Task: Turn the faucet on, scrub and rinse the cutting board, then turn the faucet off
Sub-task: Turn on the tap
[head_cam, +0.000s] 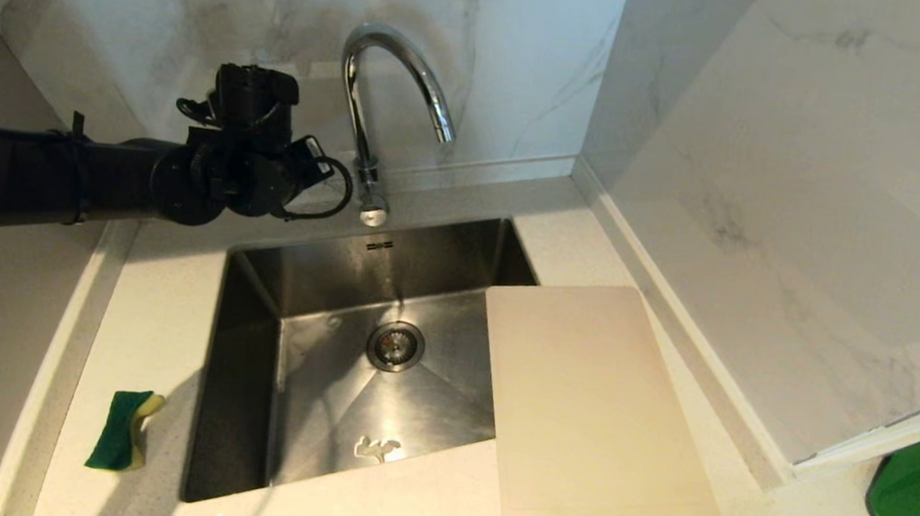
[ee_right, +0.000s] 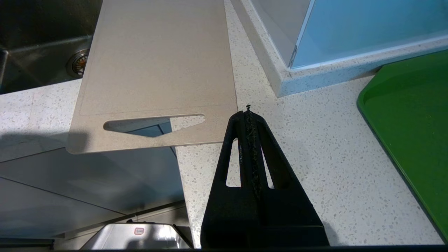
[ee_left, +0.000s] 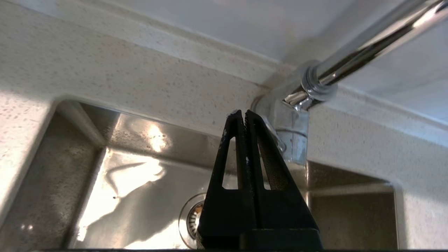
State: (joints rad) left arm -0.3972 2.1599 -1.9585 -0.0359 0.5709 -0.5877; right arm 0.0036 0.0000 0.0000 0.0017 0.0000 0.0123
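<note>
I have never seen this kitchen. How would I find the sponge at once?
Start at the steel sink set into the pale speckled counter. On the counter to the sink's left, near the front edge, lies the sponge. It is small, dark green with a yellow side, unlike the large beige cutting board that lies across the sink's right rim.

faucet: glossy chrome | cutting board: matt plastic | sink: brushed steel

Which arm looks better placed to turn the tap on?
The left. The left gripper, shut, sits right beside the faucet base, above the sink. The right gripper, also shut, hangs over the counter near the cutting board.
</note>
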